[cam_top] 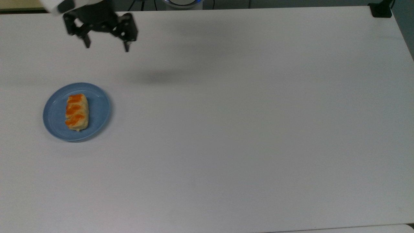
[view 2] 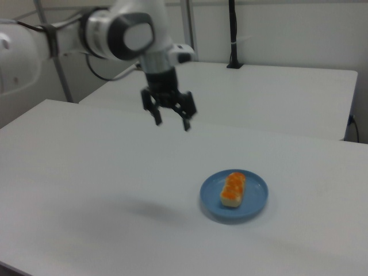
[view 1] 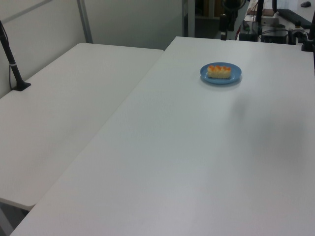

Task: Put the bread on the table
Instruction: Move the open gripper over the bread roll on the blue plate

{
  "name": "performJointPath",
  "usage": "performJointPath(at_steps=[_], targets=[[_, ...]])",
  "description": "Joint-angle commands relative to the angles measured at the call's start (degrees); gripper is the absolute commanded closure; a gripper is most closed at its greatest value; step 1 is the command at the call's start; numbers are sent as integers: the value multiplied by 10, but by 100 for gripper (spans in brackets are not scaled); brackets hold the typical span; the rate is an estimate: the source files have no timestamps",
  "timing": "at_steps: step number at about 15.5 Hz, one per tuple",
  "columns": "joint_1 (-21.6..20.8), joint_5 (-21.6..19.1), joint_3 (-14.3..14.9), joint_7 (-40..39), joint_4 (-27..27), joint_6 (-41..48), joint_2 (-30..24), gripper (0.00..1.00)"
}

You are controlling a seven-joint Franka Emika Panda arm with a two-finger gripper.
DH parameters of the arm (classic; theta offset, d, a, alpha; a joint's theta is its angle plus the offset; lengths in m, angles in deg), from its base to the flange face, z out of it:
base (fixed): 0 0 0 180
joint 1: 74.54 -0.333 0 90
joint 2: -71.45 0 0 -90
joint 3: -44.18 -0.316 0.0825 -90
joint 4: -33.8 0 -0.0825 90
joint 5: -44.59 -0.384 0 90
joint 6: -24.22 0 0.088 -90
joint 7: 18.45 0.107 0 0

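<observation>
The bread, a pale-tan roll with orange glazed patches, lies on a round blue plate at the top view's left; it also appears as bread on the plate and bread on the plate. The white table spreads around it. My gripper hangs open and empty above the table, up and to the right of the plate in the top view. In the right view my gripper hovers well above and to the left of the plate.
A second white table adjoins on the left view's left, with a black post on it. A black mount sits at the top view's upper right corner. A soft shadow lies on the table below the arm.
</observation>
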State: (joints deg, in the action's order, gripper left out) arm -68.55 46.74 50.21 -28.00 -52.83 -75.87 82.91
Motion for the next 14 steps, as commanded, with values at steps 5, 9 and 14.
performJointPath(at_steps=[5,9,14], targets=[[90,-14,0,-136,-2,-120,119,0],[94,-6,0,-137,-2,-176,178,0],[110,-7,0,-137,0,-222,203,0]])
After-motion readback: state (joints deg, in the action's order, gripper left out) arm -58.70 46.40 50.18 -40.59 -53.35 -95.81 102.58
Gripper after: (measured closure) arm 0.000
